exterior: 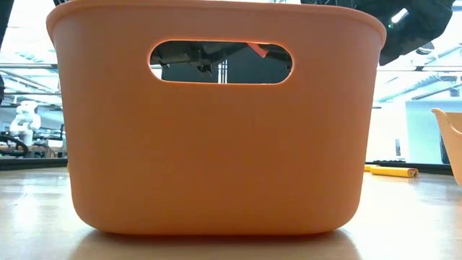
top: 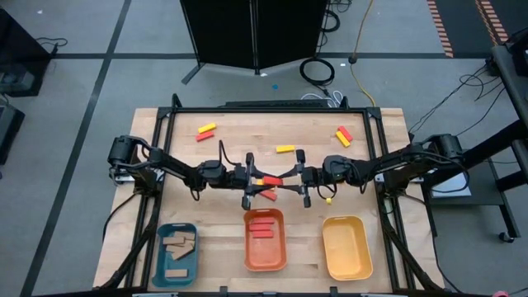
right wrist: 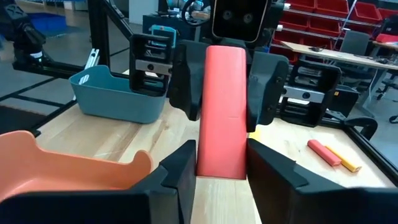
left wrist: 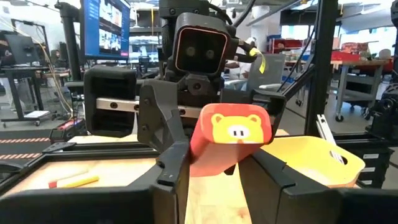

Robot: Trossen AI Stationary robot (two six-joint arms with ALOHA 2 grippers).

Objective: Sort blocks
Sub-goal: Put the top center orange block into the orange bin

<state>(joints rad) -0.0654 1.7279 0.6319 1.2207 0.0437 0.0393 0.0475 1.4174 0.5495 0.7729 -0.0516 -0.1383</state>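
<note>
Two dark grippers meet at the centre of the high view, nose to nose over the light wooden table (top: 223, 144). Between them hangs one small flat red wooden block (top: 272, 181). The left gripper (top: 250, 181) comes in from the left of the frame and the right gripper (top: 304, 179) from the right, both clamped narrow on that same bar. The right wrist view shows it plainly: the red bar (right wrist: 222, 112) stands upright between the near fingers (right wrist: 179, 171), with the other arm's fingers pinching it at the far end. In the left wrist view the bar is plain to see between the two sets of fingers.

Bottom of the high view, three rounded plastic trays sit in a row: a blue tray (top: 162, 264) at lower left holding tan bars, an orange tray (top: 250, 254) in the middle holding red bars, a yellow tray (top: 346, 268) at lower right. The low view is nearly filled by the orange tray's wall (exterior: 209, 159).

Loose red-and-yellow blocks lie at upper left (top: 205, 131), upper centre (top: 285, 148) and upper right (top: 343, 134).
</note>
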